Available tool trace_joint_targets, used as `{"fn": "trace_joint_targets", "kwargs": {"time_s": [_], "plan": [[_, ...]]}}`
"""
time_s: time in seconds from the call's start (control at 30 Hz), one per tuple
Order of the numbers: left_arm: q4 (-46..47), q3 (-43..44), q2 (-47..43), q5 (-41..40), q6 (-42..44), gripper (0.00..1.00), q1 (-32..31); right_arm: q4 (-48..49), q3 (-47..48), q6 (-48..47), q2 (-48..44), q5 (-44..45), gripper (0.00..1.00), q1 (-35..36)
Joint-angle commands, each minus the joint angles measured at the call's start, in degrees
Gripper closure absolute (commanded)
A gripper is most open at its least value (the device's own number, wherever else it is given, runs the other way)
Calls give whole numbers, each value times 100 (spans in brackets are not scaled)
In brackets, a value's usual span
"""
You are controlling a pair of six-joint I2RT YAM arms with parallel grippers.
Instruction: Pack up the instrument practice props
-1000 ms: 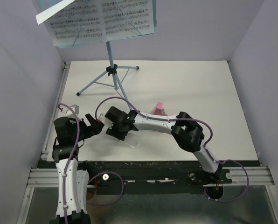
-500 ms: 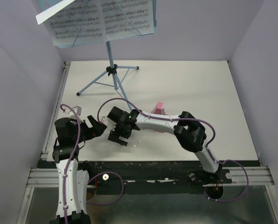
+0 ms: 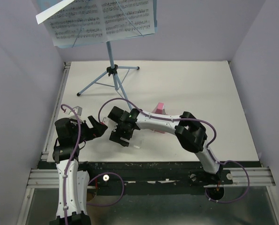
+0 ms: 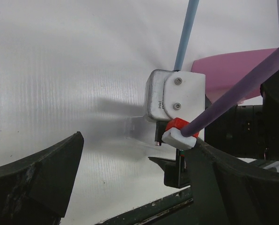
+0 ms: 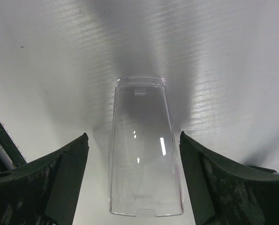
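The light-blue music stand (image 3: 112, 70) stands at the table's far side, with white sheet-music pages (image 3: 102, 18) on its desk. The pink metronome (image 3: 159, 109) sits mid-table, partly hidden behind my right arm; its pink body (image 4: 233, 70) also shows in the left wrist view. A clear tapered cover (image 5: 146, 150) lies flat on the table. My right gripper (image 5: 132, 183) (image 3: 122, 137) is open and straddles the cover, with a gap on each side. My left gripper (image 3: 98, 129) (image 4: 135, 187) is open and empty, just left of the right one.
One blue leg of the stand (image 4: 186, 33) reaches toward the grippers. The table's dark front rail (image 3: 144, 165) runs just below both grippers. Lilac walls close in the left, right and far sides.
My right gripper has moved a little toward the near edge and its jaws have spread wider. The left arm has barely moved.
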Motion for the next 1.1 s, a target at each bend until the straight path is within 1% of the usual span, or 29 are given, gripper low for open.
{"fn": "trace_joint_targets", "kwargs": {"time_s": [0.0, 0.07, 0.17, 0.33, 0.43, 0.63, 0.77, 0.97, 1.0, 1.07], "plan": [[521, 257, -45, -982, 66, 5, 158, -1172, 344, -1105, 163, -289, 15, 61], [530, 257, -45, -1035, 75, 5, 158, -1446, 512, -1465, 234, -324, 15, 61], [574, 239, -18, -1035, 39, 5, 158, -1499, 556, -1616, 225, -324, 14, 61], [530, 274, -18, -1132, 39, 5, 166, -1771, 697, -1327, 366, -455, 14, 61], [486, 301, -27, -1149, 66, 5, 166, -1737, 618, -1098, 401, -517, 14, 61], [433, 327, -45, -1193, 83, 5, 166, -1605, 495, -895, 550, -184, 15, 70], [424, 318, -45, -1202, 101, 5, 158, -1561, 460, -939, 647, 45, 17, 61], [424, 318, -54, -1202, 118, 5, 158, -1596, 319, -1001, 726, 45, 22, 70], [424, 318, -71, -1202, 127, 5, 166, -1587, 284, -1036, 744, 54, 24, 70], [407, 327, -80, -1220, 136, 5, 158, -1570, 231, -1080, 744, 46, 30, 79]]}}
